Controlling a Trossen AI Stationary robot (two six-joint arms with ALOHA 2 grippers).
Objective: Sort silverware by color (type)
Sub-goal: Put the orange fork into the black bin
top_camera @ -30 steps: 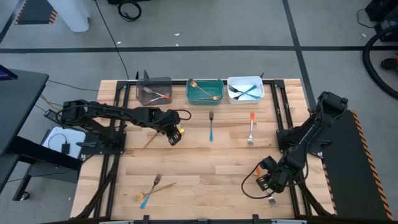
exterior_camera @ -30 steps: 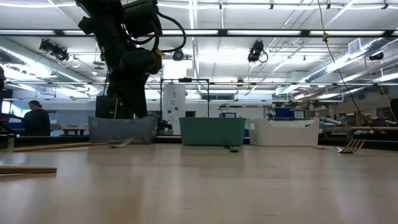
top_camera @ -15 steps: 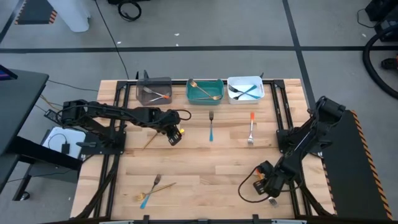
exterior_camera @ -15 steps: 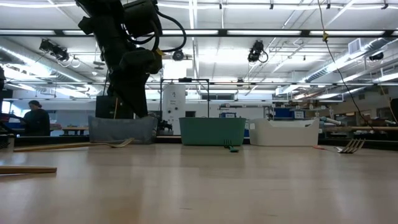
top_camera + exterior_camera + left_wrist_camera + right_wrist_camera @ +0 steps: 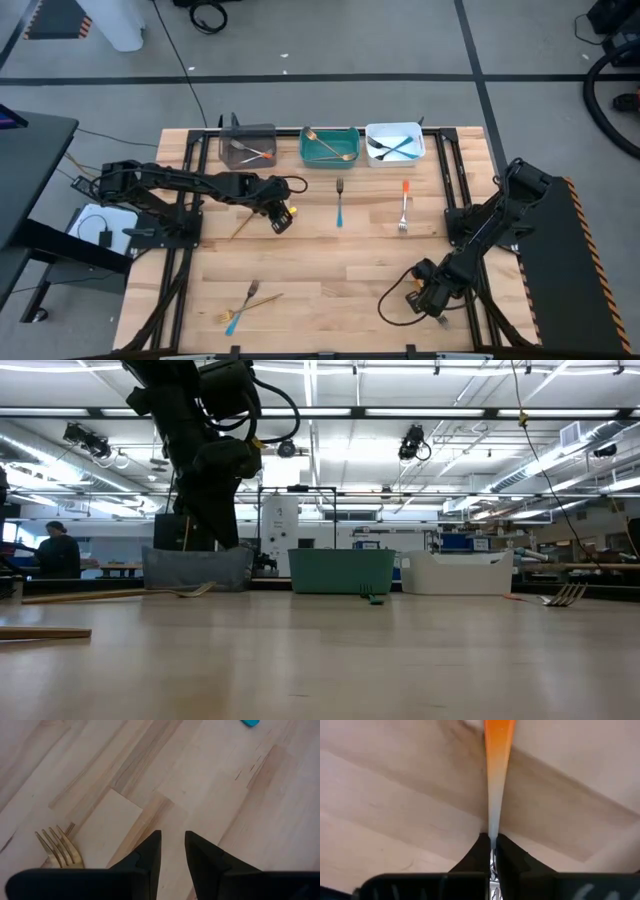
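The teal bin (image 5: 330,145) at the far edge of the wooden table (image 5: 330,265) serves as the landmark; it holds a gold fork (image 5: 328,140), with a grey bin (image 5: 247,144) just to one side holding orange-handled pieces and a white bin (image 5: 394,143) on the other side holding blue-handled pieces. The right gripper (image 5: 491,851) is low over the near right corner of the table, well away from the teal bin, its fingers (image 5: 481,849) pressed together on the silver neck of an orange-handled utensil (image 5: 497,765), whose handle points forward from the pinch. The left gripper (image 5: 173,851) hangs above the table a little nearer than the grey bin and to the left of the teal one, its fingers (image 5: 150,851) spread apart with bare wood between them; the tines of a gold fork on the table (image 5: 59,847) lie just beside it. A blue-handled fork (image 5: 340,203) lies just in front of the teal bin, and an orange-handled fork (image 5: 404,205) lies in front of the white bin. Far from the teal bin, near the front left of the table, a blue-handled utensil (image 5: 240,304) and a thin gold piece (image 5: 262,300) lie crossed together.
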